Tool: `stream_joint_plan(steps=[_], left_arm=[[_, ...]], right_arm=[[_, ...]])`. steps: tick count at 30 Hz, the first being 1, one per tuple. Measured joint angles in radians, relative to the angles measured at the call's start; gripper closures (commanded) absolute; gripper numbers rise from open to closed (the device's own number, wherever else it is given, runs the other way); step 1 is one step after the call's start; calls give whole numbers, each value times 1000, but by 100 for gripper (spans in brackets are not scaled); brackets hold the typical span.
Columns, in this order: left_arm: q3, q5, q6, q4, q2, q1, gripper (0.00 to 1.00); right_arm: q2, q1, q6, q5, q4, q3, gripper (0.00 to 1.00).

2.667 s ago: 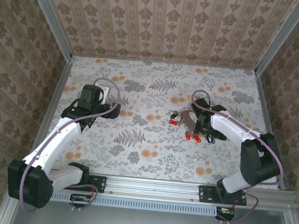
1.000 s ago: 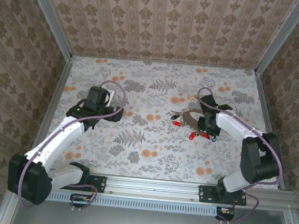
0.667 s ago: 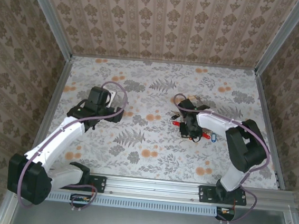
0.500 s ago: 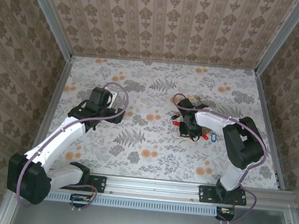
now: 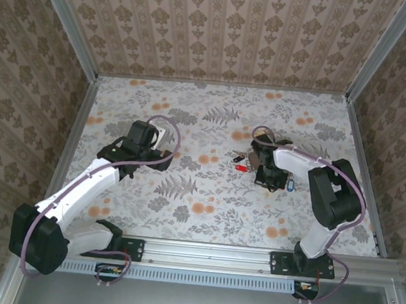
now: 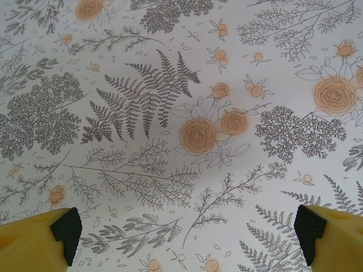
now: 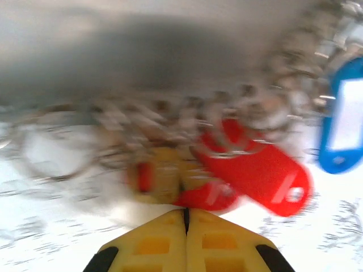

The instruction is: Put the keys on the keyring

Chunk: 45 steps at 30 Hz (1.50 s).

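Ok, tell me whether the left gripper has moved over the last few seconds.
Yes. In the top view the left gripper has shifted to the right, further from the metal rail along the table's left edge.

Floral-print table [image 5: 182, 215], red and blue keys [image 5: 242, 168] lying mid-right

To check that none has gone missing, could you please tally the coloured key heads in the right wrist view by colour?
Red key heads: 2 clearly seen
Yellow key heads: none
Blue key head: 1
Total: 3; the picture is blurred, so more may be hidden.
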<state>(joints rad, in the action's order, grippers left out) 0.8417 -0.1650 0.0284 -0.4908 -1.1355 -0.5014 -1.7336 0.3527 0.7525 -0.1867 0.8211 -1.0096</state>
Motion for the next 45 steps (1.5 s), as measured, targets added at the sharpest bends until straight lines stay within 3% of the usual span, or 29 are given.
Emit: stream_joint_plan(steps=[10,12,15,18,25,28,35,45], left_arm=[[5,-16,0,-4,-2,-22,0],[5,-18,-1,-4,-2,-23,0],[5,-24,-4,-4,-2,-23,0],[5,-27,-7,-4,-2,-23,0],[5,-25,-11,-3,-2,-23,0],[5,-14,-22,-2,3,-23,0],[-5,24,-39,22,43,-32,0],[-12,72,-58,32,45,-46,0]], right_arm=[[71,-195,-40,72,-3,46,100],[104,-201,-66,109,-13,50,91],[187,-188,-111,177,-37,52,82],[252,-156,-157,217,-61,44,79],[182,-77,-288,224,-71,-72,61],[111,-76,-337,219,-73,-131,62],[51,-25,-358,211,-81,-153,74],[6,10,-380,138,-89,-152,63]])
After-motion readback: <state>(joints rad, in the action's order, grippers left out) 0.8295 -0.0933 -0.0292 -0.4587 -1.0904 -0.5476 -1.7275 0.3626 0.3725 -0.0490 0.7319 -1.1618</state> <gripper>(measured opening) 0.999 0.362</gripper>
